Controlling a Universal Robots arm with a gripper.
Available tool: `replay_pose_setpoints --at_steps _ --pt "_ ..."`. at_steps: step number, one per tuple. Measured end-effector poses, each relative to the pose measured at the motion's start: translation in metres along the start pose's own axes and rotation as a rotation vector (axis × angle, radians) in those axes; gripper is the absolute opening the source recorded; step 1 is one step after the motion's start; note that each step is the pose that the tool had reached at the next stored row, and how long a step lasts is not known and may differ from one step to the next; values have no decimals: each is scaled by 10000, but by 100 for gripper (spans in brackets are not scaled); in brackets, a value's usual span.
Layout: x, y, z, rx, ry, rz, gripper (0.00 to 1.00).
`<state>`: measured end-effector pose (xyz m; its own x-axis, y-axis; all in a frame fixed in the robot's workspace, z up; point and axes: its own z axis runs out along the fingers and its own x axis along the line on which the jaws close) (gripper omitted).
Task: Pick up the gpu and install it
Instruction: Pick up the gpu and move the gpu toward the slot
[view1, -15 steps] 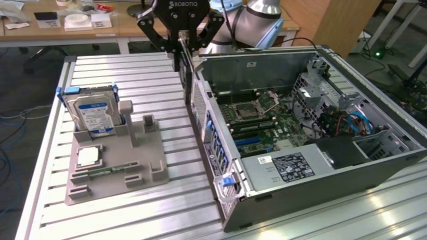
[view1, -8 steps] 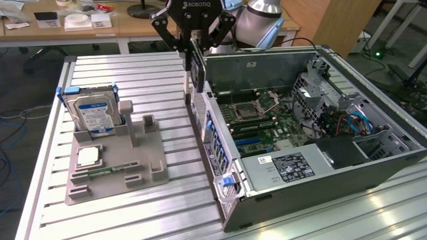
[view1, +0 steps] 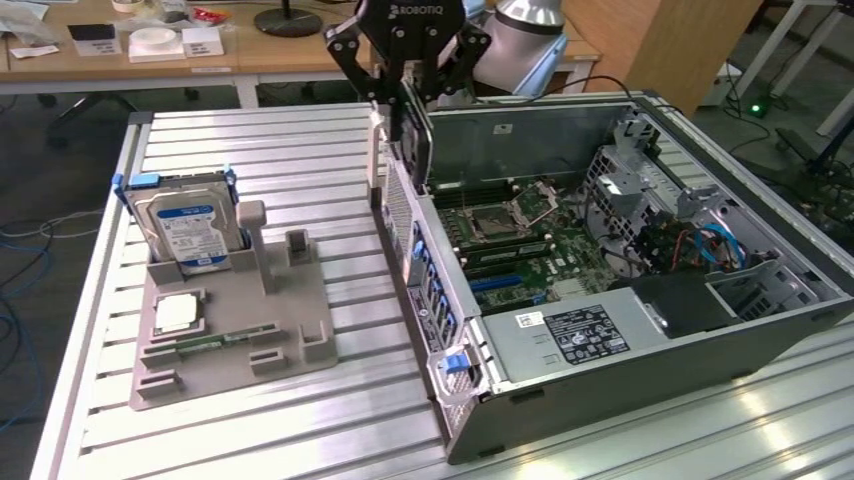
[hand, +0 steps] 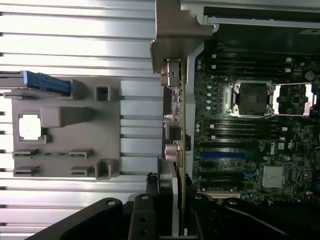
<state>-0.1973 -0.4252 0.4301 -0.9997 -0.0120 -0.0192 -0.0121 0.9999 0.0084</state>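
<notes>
Robotics laboratory or workshop. A slatted aluminium table (view1: 267, 130) carries an open computer case (view1: 641, 400) and a grey parts fixture (view1: 240, 300). Wooden desks (view1: 267, 52) and floor cables (view1: 20, 260) lie beyond.

The exterior view sits high and some way back from the table (view1: 254, 150), looking down at a slant across its slats, with the gray tray (view1: 234, 305) towards the exterior view's left, the open computer case (view1: 641, 380) towards the exterior view's right, and desks (view1: 254, 55) far behind. The wrist view rides on the arm just behind the gripper (hand: 172, 192) and faces straight down from close above, its sight line running along the card (hand: 180, 125) over the case's side wall. Both views share the tray (hand: 112, 135), the motherboard (view1: 534, 235) (hand: 240, 140) and the table slats (hand: 75, 35) between tray and case.
</notes>
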Motion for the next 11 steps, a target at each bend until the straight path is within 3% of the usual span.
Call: replay_pose_setpoints --at_steps 11 --pt "-299 -4 12 1 0 18 28"
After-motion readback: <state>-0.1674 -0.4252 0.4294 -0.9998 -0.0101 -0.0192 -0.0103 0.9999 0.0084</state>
